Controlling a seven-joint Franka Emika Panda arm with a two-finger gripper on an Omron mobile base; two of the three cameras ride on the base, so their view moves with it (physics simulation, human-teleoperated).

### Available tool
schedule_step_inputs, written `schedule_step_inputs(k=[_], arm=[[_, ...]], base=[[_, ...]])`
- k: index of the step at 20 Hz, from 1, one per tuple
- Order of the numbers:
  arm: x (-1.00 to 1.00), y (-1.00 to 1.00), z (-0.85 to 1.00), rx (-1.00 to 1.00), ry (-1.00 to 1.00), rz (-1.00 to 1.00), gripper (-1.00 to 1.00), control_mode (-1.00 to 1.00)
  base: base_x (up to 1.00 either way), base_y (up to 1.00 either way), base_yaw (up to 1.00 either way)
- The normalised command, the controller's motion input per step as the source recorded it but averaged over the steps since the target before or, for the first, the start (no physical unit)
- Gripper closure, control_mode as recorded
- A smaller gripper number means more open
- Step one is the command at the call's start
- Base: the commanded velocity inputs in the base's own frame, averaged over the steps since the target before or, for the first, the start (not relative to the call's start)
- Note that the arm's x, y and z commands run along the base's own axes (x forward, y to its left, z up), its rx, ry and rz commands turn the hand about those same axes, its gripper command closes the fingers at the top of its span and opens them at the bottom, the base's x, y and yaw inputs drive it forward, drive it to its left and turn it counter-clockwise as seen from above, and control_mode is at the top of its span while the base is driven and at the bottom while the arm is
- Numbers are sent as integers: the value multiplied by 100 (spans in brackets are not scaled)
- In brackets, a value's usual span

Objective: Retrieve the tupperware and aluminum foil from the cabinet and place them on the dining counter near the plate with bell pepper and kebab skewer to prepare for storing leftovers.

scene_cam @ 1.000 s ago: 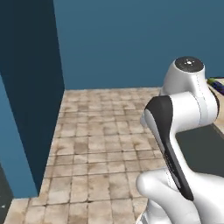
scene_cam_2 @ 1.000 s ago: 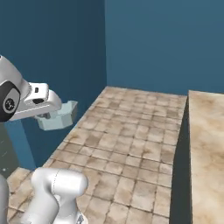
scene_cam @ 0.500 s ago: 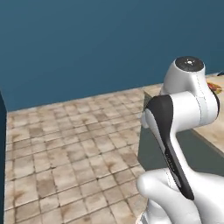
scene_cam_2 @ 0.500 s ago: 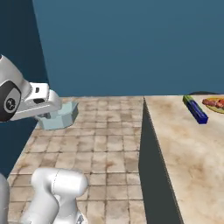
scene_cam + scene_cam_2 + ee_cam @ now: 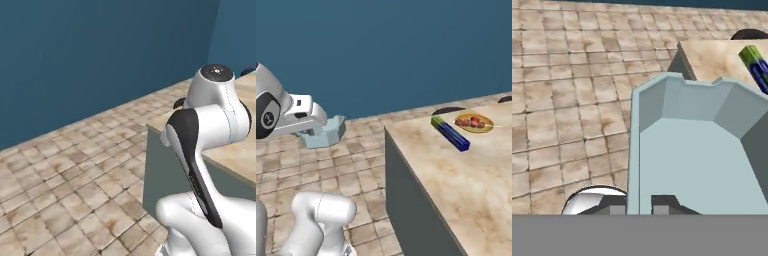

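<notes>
Since the earlier frames our base has swung round, so the whole scene has shifted: the dining counter (image 5: 456,175) now fills the right base view's lower right, where a second ago we saw more tiled floor (image 5: 65,170). No object has moved by itself as far as we can see. Our jaws are closed down on the tupperware (image 5: 323,134), gripper (image 5: 315,131) holding it out over the floor, left of the surface and well apart from it. In the hand view the tupperware (image 5: 697,150) sits right up against the camera, open side toward us; the fingertips are mostly hidden behind its wall, so the exact contact points are hard to make out. The aluminum foil (image 5: 450,133) lies flat on the surface, green end toward the wall, just beside the plate (image 5: 474,122) with its reddish food. We see the foil's green end again in the hand view (image 5: 754,61).
</notes>
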Motion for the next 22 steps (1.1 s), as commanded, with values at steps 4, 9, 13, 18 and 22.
schedule_step_inputs(k=[4,9,13,18,22], arm=[[0,0,0,0,0,0,100,100],[0,0,0,0,0,0,100,100],[0,0,0,0,0,0,100,100],[0,0,0,0,0,0,100,100],[0,0,0,0,0,0,100,100]], base=[[96,69,-48],[100,88,-44],[99,96,-43],[99,89,-49],[92,87,-54]])
